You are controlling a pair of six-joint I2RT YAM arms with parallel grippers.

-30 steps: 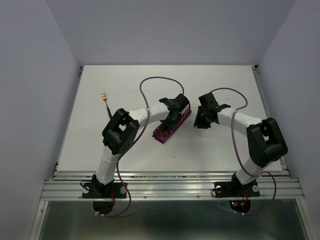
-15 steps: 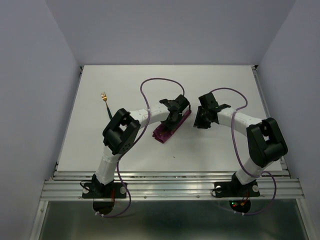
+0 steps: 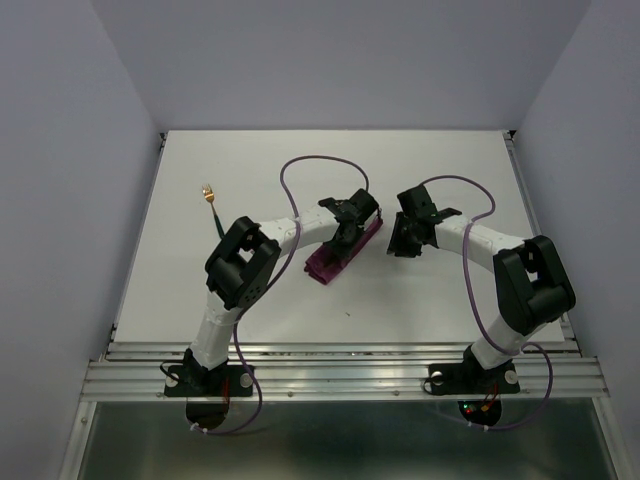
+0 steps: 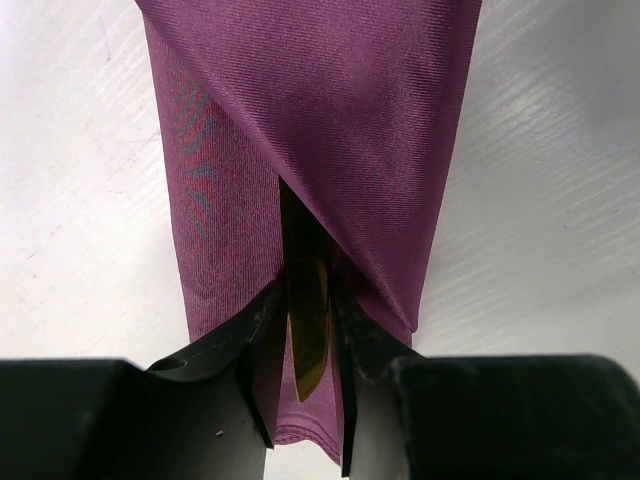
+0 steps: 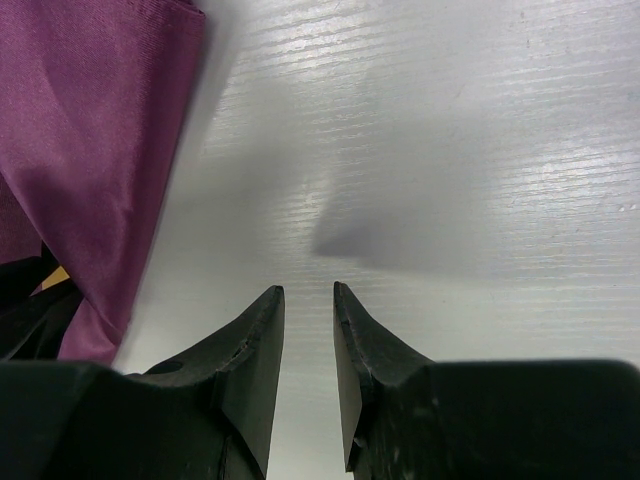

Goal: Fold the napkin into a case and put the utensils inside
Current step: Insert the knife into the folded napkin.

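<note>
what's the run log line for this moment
left gripper straddles knife blade at case slit | right gripper open, empty | fork outside case

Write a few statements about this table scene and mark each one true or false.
The knife shows its gold blade at the opening of the case, clasped between the fingers of the left end effector. True.
The right end effector holds a utensil. False: its jaws stand apart with nothing between them, above bare table.
The fork lies on the table, apart from the case. True.
The napkin is spread flat as a square. False: it is folded into a narrow strip, the case.
</note>
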